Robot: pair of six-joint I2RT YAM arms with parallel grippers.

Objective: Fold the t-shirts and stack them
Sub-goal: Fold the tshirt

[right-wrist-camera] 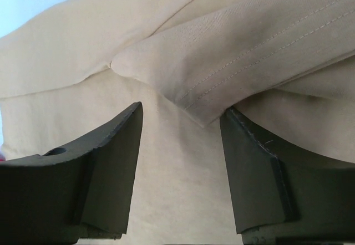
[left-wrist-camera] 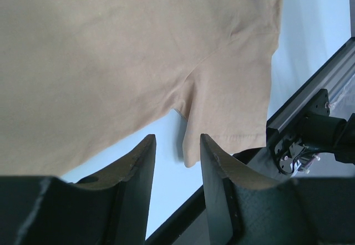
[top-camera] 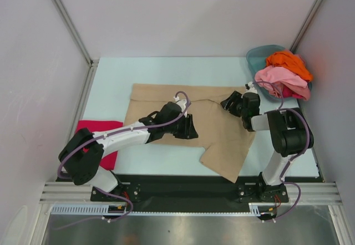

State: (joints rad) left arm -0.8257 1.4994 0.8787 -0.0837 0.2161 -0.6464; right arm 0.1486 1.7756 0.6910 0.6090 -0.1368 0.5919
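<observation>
A large tan t-shirt (top-camera: pixel 219 137) lies spread across the middle of the table, one sleeve reaching toward the near edge. My left gripper (top-camera: pixel 191 127) hovers low over its middle. In the left wrist view the gripper (left-wrist-camera: pixel 177 139) is open, with bare table between its fingers and the tan sleeve (left-wrist-camera: pixel 233 101) just beyond the tips. My right gripper (top-camera: pixel 226 102) sits over the shirt's right part. It (right-wrist-camera: pixel 180 109) is open above the tan cloth, and a folded sleeve hem (right-wrist-camera: pixel 222 73) has its corner at the right finger. A folded magenta-red t-shirt (top-camera: pixel 99 133) lies at the left.
A teal basin (top-camera: pixel 255 56) at the far right corner holds an orange t-shirt (top-camera: pixel 288 62) and a pink t-shirt (top-camera: pixel 280 80). A black rail (top-camera: pixel 188 187) runs along the near edge with both arm bases. Walls and metal posts close in the table's sides.
</observation>
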